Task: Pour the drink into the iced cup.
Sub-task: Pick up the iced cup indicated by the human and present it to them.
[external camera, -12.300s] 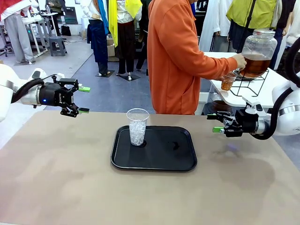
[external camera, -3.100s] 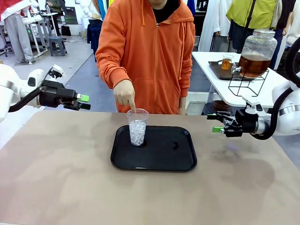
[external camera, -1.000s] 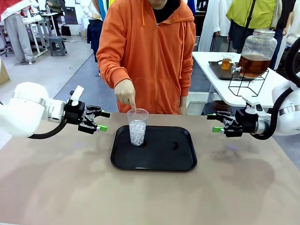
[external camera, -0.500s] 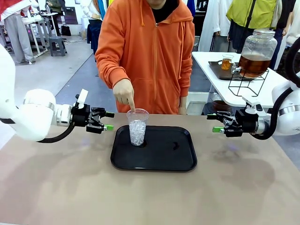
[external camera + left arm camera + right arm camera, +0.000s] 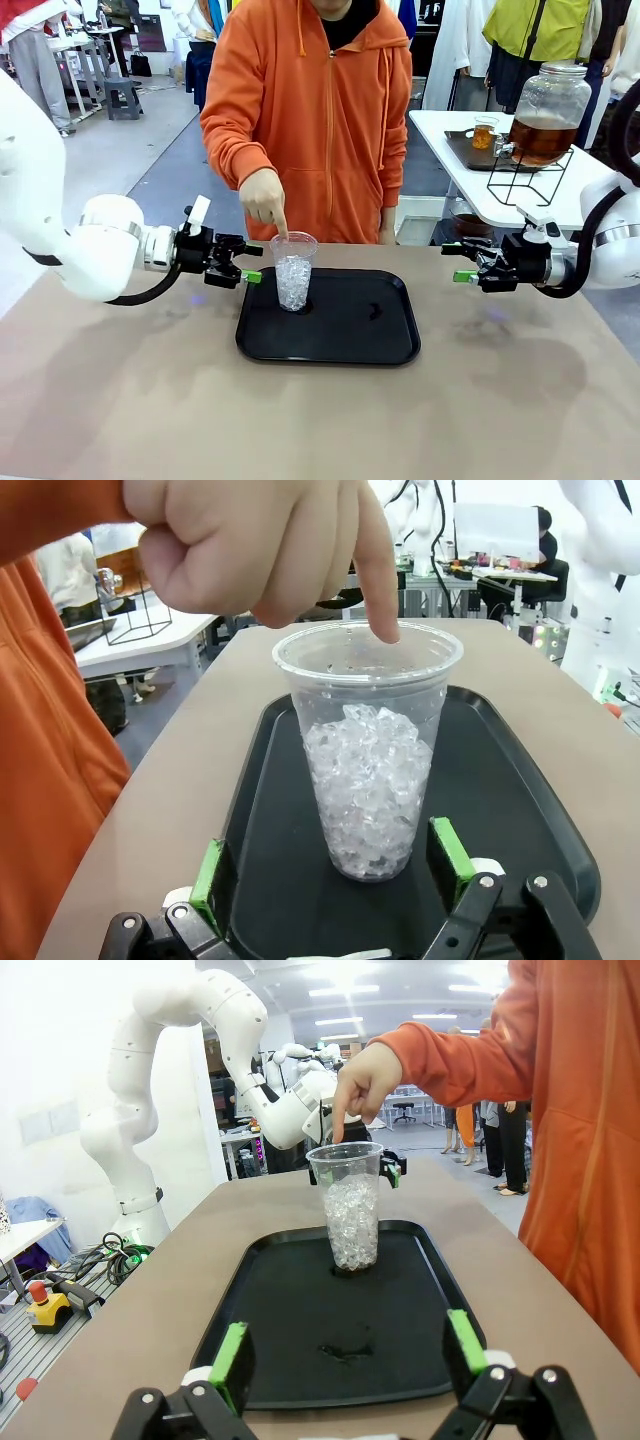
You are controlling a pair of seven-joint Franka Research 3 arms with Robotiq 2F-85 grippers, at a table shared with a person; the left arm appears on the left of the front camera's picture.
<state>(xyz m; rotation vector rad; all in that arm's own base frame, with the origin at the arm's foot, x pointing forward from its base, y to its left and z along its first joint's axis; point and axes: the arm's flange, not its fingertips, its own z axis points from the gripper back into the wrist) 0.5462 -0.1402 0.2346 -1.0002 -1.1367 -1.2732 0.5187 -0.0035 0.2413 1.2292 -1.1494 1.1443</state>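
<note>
Iced cup [image 5: 294, 272]: clear plastic, upright on the left half of the black tray [image 5: 352, 335], roughly two-thirds full of ice cubes, no liquid visible. Touched at the far rim by the forefinger of a person's hand [image 5: 264, 197], orange sleeve, reaching in from beyond the tray's far edge.

Drink [image 5: 485, 137]: amber, in a small clear cup on a white side table [image 5: 455, 125], well beyond the tray's far right corner; close beside it a big glass jar [image 5: 548, 108] with more of the same liquid, raised on a wire stand.

Left gripper [image 5: 252, 263]: level, at the tray's left edge, pointed at the cup, fingers spread wide, green pads just short of the cup's wall, gripping nothing.

Right gripper [image 5: 458, 263]: well off the tray's right edge, above the tabletop, aimed back toward the tray, fingers likewise apart and empty.
</note>
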